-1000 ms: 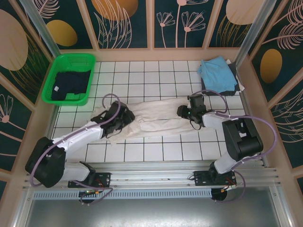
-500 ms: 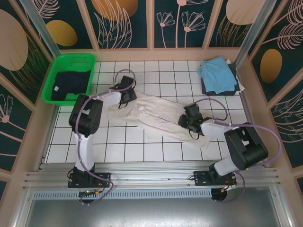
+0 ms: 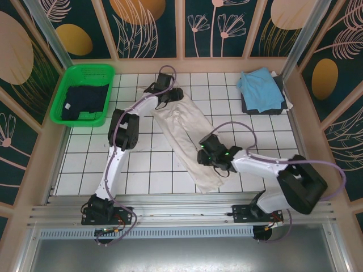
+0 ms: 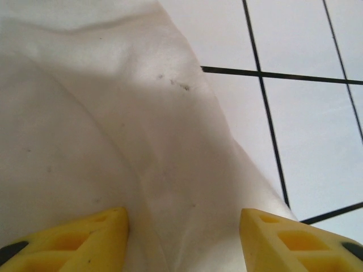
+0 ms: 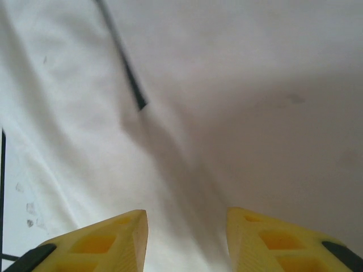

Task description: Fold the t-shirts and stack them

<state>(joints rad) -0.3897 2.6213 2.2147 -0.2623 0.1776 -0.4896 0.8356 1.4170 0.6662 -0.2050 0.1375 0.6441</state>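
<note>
**A:** Where is the large cream-white cloth t-shirt (image 3: 184, 127) lying?

**B:** It is stretching slantwise across the white tiled table (image 3: 142, 170), from the middle of the far edge toward the near edge.

**A:** And the grippers?

**B:** The left gripper (image 3: 165, 94) is pressing on its far end. The right gripper (image 3: 205, 157) is pressing on its near half.

**A:** The others?

**B:** The light blue cloth t-shirt (image 3: 260, 88) is resting on the dark grey cloth t-shirt (image 3: 248, 105) in the far right corner.

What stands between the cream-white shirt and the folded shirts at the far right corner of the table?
Nothing visible does. Bare white tiles separate the cream-white shirt from the light blue shirt, which lies on a dark shirt in that corner.
</note>
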